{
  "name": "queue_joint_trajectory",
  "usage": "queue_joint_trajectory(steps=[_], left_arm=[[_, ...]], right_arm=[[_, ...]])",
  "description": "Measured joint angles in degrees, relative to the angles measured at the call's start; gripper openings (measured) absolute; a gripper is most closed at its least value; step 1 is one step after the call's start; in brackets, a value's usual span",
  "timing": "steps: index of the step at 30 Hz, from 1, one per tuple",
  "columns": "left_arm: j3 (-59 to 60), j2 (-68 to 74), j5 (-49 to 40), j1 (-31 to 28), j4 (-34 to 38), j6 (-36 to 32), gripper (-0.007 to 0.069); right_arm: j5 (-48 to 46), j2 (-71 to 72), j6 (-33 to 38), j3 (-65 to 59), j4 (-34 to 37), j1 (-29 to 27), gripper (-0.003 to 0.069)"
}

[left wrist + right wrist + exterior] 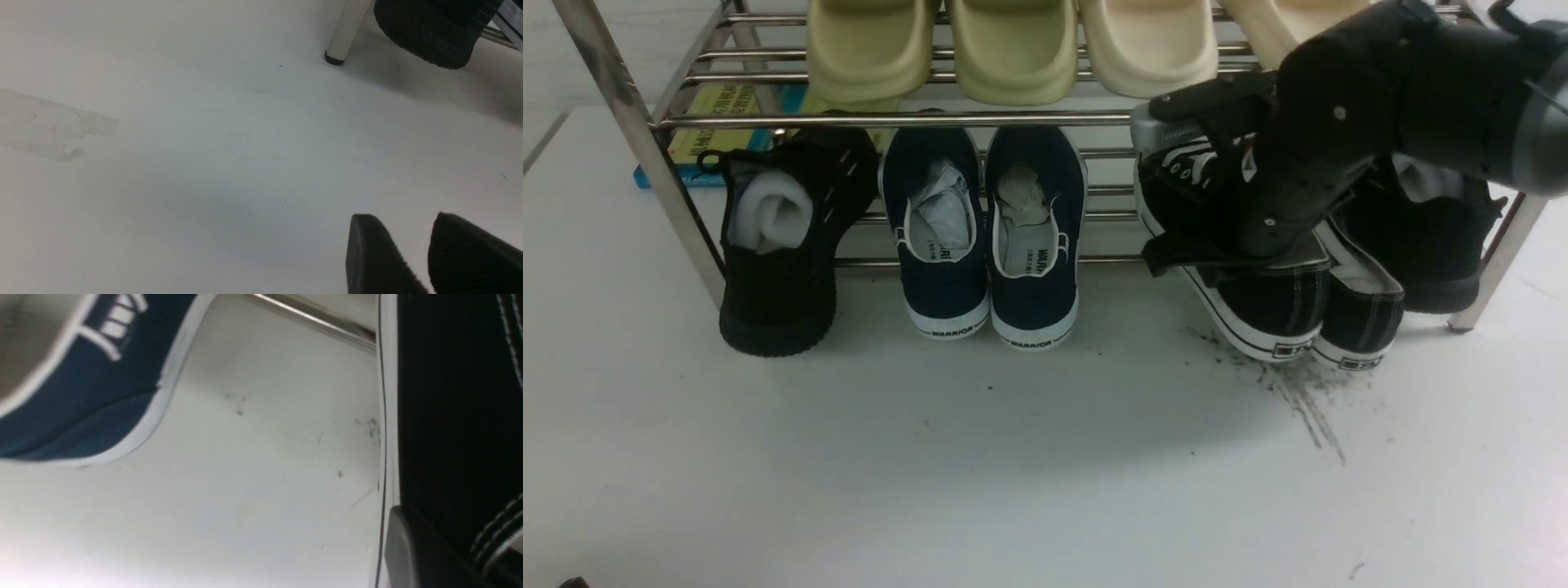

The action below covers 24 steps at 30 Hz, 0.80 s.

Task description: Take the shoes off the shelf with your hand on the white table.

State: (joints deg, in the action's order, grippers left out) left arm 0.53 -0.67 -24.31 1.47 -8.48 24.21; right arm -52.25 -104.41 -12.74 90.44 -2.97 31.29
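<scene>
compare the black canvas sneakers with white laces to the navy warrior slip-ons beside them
The black canvas lace-up sneakers have white laces and stitching; the navy canvas slip-on shoes show no laces. The black pair's white soles carry dark stripes; the navy pair's are plain white with lettering. The navy pair stands straight, stuffed with paper; the black pair is skewed. Both sit heels outward on the chrome tube shelf's lower tier.

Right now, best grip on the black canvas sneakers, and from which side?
Probably the adjoining inner collar walls of the black canvas sneakers, near the heels, from the front and above: heels jut out past the shelf, openings face up, shoes side by side.
</scene>
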Motion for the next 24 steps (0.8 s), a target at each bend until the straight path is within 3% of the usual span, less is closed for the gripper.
queue_joint_trajectory(steps=[12,18,24], left_arm=[[0.0,0.0,0.0,0.0,0.0,0.0,0.0241],[0.0,0.0,0.0,0.0,0.0,0.0,0.0241],[0.0,0.0,0.0,0.0,0.0,0.0,0.0241]], right_arm=[[-12.13,8.02,0.0,1.94,1.41,6.66,0.0001],[-19.89,12.83,0.0,2.01,2.97,7.53,0.0001],[-20.28,17.16,1.39,1.33,7.15,7.69,0.0004]])
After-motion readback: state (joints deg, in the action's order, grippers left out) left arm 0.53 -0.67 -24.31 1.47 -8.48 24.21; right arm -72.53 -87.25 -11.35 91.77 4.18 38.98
